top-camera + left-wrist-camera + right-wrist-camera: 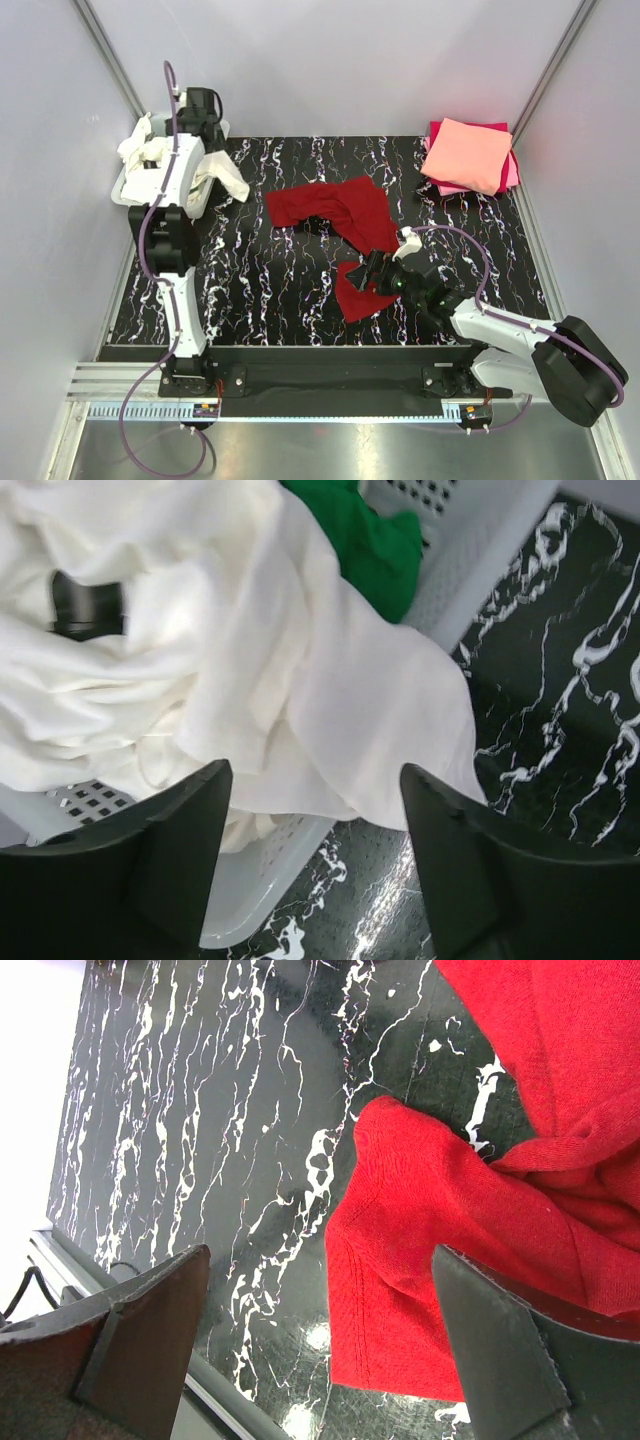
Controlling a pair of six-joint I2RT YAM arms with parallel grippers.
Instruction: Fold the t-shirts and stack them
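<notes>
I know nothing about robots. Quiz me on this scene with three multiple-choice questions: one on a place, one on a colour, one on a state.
1. Where on the table is the folded stack? A far right corner; B middle; C near left corner.
2. What colour is the shirt beside the white shirt in the basket? A green; B blue; C yellow.
3. The red shirt is: A folded; B rumpled, unfolded; C hanging in the air.
Answers: 1 A, the top view shows it there. 2 A, a green shirt lies by the basket's wall. 3 B, it sprawls creased mid-table.
</notes>
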